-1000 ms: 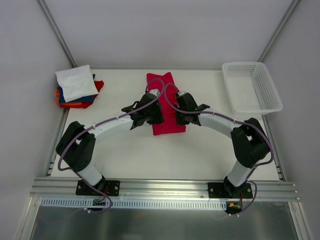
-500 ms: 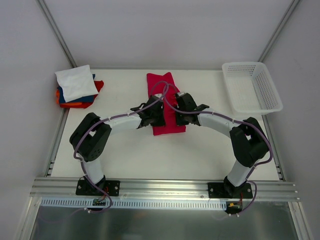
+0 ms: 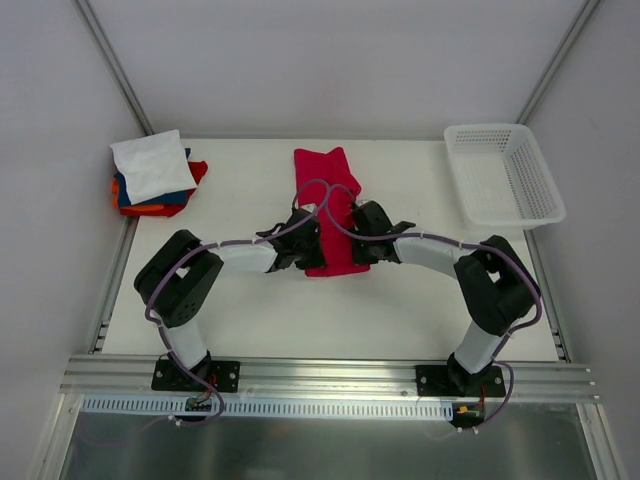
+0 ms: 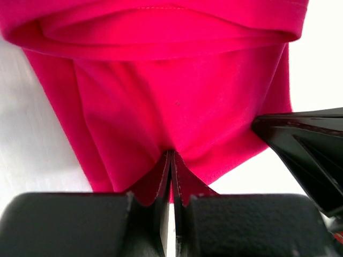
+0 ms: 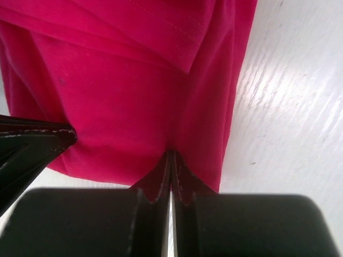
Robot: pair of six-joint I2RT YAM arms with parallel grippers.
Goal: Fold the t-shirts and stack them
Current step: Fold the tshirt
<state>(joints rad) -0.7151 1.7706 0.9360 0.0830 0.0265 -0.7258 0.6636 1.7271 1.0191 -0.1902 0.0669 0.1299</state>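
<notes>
The left tool [image 4: 171, 160] is closed down to a hairline gap, with a pinch of the crimson shirt [image 4: 177, 107] caught between its fingers at the cloth's near edge. The right tool [image 5: 170, 160] is closed just as far on the same hem, a little farther along to the right. Each wrist view also catches the other tool as a dark wedge at its side, close to the hem, so the 2 grips sit near one another.

From above, both tools meet at the near end of the shirt, which lies as a long narrow strip in the middle of the desk [image 3: 420, 300], running away toward the far edge. The wrist views show what the overhead view does not. The cloth is in several layers, a stitched hem crosses the top of the left view, and a folded flap with a line of stitching lies diagonally in the right view. The overhead view cannot settle how tightly the tools are closed, since their bodies cover the fingertips.

Only the overhead view shows the rest. A pile of folded shirts [image 3: 152, 185] sits at the far left corner, white on top with blue, orange and red edges beneath. A white mesh basket [image 3: 480, 128] stands at the far right corner, showing only its own perforated floor and walls.
</notes>
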